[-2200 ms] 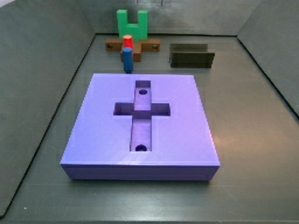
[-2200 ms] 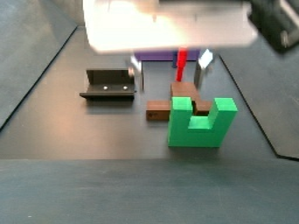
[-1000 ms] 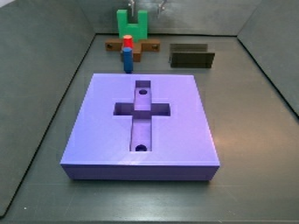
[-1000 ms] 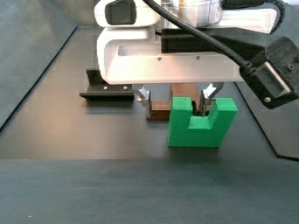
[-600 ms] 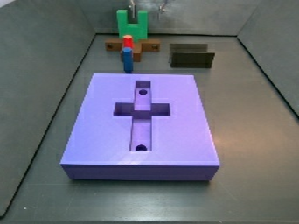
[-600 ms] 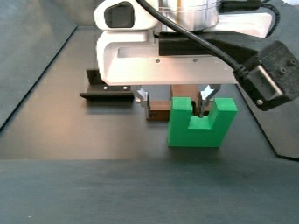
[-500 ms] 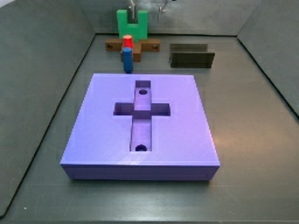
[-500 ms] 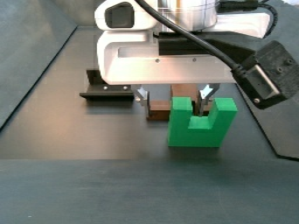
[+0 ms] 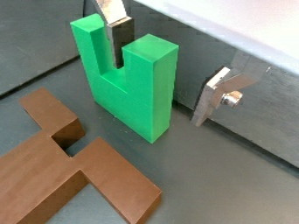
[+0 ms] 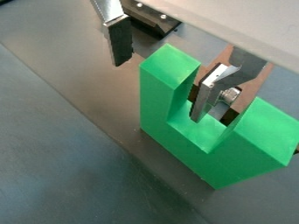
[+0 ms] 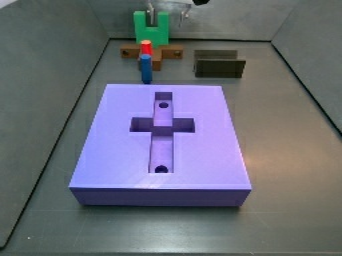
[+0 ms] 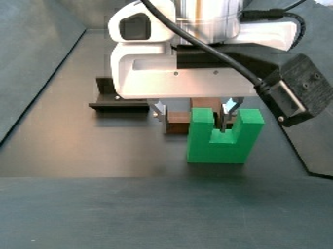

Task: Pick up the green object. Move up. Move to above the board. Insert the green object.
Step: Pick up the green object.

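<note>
The green object (image 11: 151,30) stands upright on the floor at the far end, beyond the board (image 11: 163,140); it also shows in a side view (image 12: 221,136). My gripper (image 12: 196,107) is low over it and open. It straddles one prong (image 9: 152,61): one finger (image 9: 114,22) sits in the slot between the prongs, the other finger (image 9: 216,96) stands outside with a gap. The other wrist view shows the same: the green object (image 10: 205,131) has one prong within my gripper (image 10: 160,87). The board is hidden behind the gripper in a side view.
A blue post and a red post stand by a brown cross piece (image 11: 147,52), just in front of the green object; the brown piece shows close by (image 9: 70,166). The dark fixture (image 12: 120,95) stands to one side, also in a side view (image 11: 219,65). Grey walls ring the floor.
The gripper came down from above the green object until its fingers straddled one prong. Over the last second it has barely moved and the fingers have stayed open.
</note>
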